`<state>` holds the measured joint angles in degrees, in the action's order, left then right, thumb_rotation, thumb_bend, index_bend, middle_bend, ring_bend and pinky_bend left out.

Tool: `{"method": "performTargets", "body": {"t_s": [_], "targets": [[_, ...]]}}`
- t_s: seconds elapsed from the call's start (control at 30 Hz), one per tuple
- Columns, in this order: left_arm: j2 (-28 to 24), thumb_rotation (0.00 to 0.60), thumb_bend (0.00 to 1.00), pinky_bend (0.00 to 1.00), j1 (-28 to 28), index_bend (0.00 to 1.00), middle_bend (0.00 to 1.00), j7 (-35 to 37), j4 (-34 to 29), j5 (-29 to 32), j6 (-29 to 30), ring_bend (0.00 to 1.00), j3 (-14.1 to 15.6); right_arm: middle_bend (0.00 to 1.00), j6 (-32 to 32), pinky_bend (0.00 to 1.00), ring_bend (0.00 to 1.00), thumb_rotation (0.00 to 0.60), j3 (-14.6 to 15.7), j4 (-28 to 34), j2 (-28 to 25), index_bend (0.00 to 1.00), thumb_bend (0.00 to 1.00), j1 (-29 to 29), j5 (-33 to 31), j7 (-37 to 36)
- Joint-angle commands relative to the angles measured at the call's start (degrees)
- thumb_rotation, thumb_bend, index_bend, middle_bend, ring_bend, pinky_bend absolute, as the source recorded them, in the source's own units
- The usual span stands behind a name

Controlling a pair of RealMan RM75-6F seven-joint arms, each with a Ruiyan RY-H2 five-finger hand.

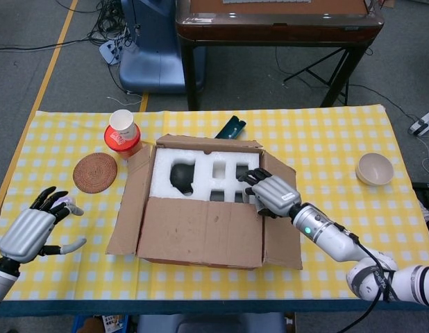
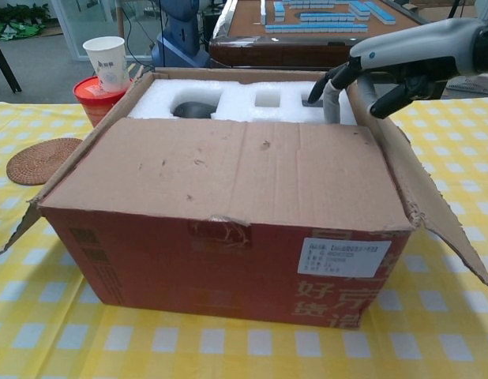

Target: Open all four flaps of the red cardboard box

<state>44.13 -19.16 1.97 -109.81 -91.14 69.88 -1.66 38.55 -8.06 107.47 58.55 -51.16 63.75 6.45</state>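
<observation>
The red cardboard box (image 2: 228, 260) stands mid-table. Its near flap (image 1: 200, 232) (image 2: 228, 178) lies flat over the top, covering the front half. The left flap (image 1: 131, 201) and right flap (image 1: 280, 232) hang outward, and the far flap (image 1: 207, 143) is folded outward at the back. White foam (image 1: 200, 170) (image 2: 244, 103) with a dark item in it shows in the rear half. My right hand (image 1: 270, 194) (image 2: 370, 75) hovers at the near flap's far right corner, fingers spread and one tip tucked under its edge, holding nothing. Above the cloth far left hovers my left hand (image 1: 30, 232), open.
A paper cup (image 1: 123, 125) (image 2: 106, 61) sits on a red-lidded tub left of the box, with a woven coaster (image 1: 95, 172) (image 2: 43, 159) beside it. A beige bowl (image 1: 375, 168) stands far right. A dark teal object (image 1: 230, 127) lies behind the box.
</observation>
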Motion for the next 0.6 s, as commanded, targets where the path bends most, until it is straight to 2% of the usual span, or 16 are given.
{"method": "performTargets", "body": {"t_s": [0.03,0.33,0.6], "targets": [[-0.04,0.044,0.10,0.00,-0.10,0.42,0.34,-0.14,-0.13,0.07,-0.08,0.12,-0.08,0.13,0.77,0.00,0.00,0.528,-0.12,1.10,-1.39,0.43,1.00,1.19,1.75,-1.67],[-0.21,0.043,0.10,0.00,-0.73,0.42,0.34,-1.48,-1.40,0.16,-0.86,0.12,-0.31,0.13,5.09,0.00,0.00,0.528,-0.96,4.00,-5.19,0.43,1.00,5.65,9.63,-9.93],[-0.20,0.047,0.10,0.00,-1.25,0.43,0.34,-2.53,-2.34,0.40,-1.45,0.12,-0.55,0.13,9.31,0.00,0.00,0.529,-1.26,6.64,-9.17,0.43,1.00,9.16,19.24,-21.31]]}}
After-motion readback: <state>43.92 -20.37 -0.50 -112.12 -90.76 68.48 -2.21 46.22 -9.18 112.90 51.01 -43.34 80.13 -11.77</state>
